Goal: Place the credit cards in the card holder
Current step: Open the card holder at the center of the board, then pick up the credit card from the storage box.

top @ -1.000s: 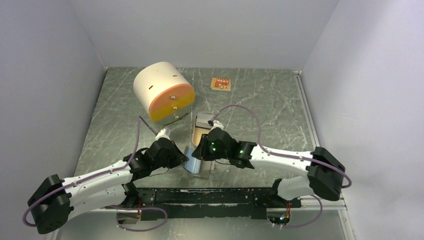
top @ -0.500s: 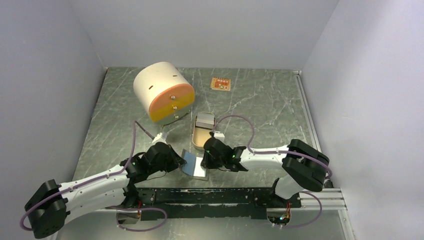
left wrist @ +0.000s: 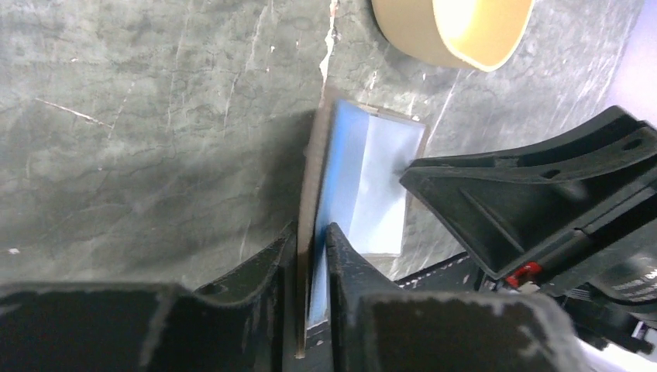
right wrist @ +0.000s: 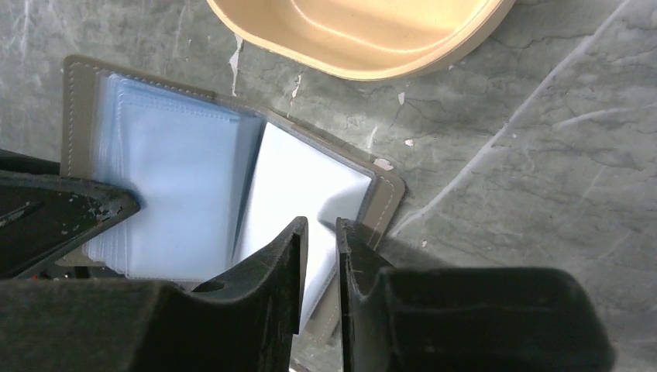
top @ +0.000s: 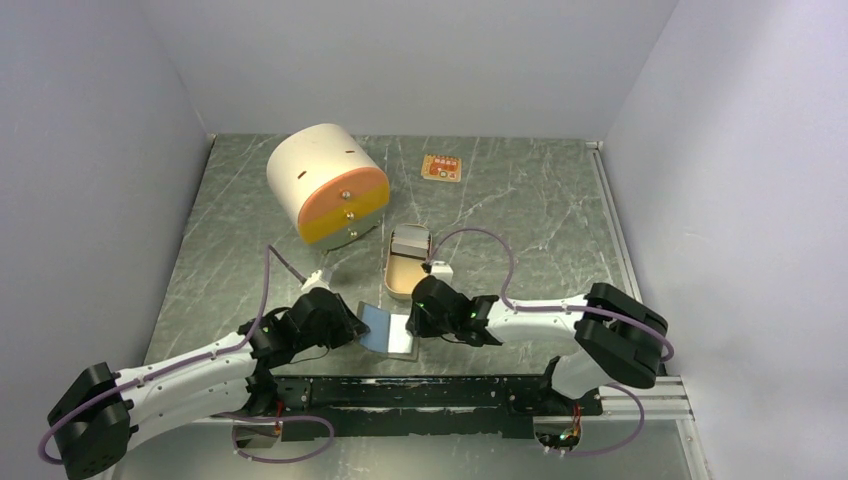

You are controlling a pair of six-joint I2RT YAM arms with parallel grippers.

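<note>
Pinches left cover of the open card holder (top: 383, 330), lower centre, with left gripper (left wrist: 310, 232); poises right gripper (right wrist: 318, 229), nearly closed and empty, over its right page. Needs the grey cards in the tan tin, just behind the holder, nearer the right gripper.

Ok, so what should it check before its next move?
1. Card holder lying open, sleeves showing: ok.
2. Left gripper clamped on the left cover: ok.
3. Right gripper pinching the right side: cannot tell; the jaws are nearly closed over it.
4. A card in hand: not ok; the grey cards lie in the tan tin, untouched.
5. Second card located: cannot tell.
6. Tan tin apart from the holder: ok.
</note>
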